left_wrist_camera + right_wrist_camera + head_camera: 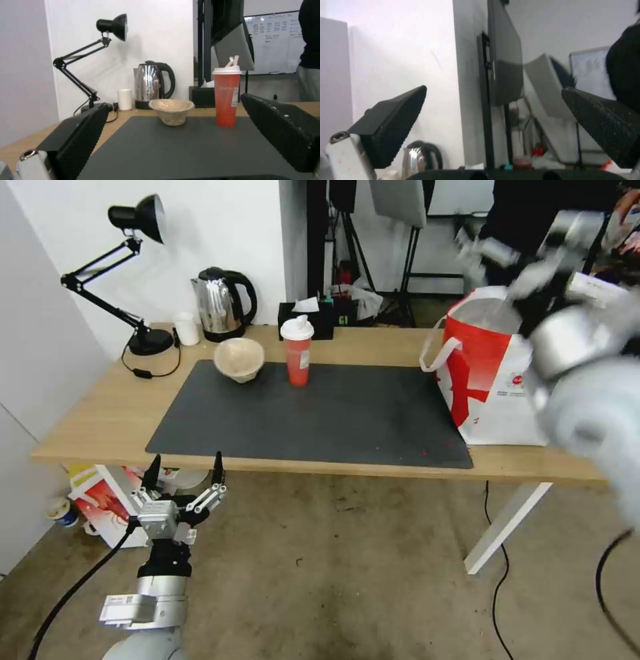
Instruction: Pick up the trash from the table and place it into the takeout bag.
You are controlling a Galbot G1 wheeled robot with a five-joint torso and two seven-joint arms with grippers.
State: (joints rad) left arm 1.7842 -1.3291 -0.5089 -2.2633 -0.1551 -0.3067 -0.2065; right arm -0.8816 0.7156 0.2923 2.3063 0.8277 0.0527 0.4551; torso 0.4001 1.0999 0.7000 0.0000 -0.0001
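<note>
My right fingers (493, 120) are spread and empty, raised above the large white-and-red takeout bag (490, 373) at the surface's right end; my left fingers (185, 473) wait open below the near edge. Next target, by my judgement: the beige pulp bowl (239, 359) or the red-orange cup with white spouted lid (297, 352) on the dark grey mat (333, 413). The bag's interior is hidden behind my blurred right arm.

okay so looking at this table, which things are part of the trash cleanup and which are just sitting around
Job: beige pulp bowl, red-orange cup, takeout bag, open left gripper, open right gripper.
Bystanders: desk lamp, kettle, small white cup, black tissue box.
</note>
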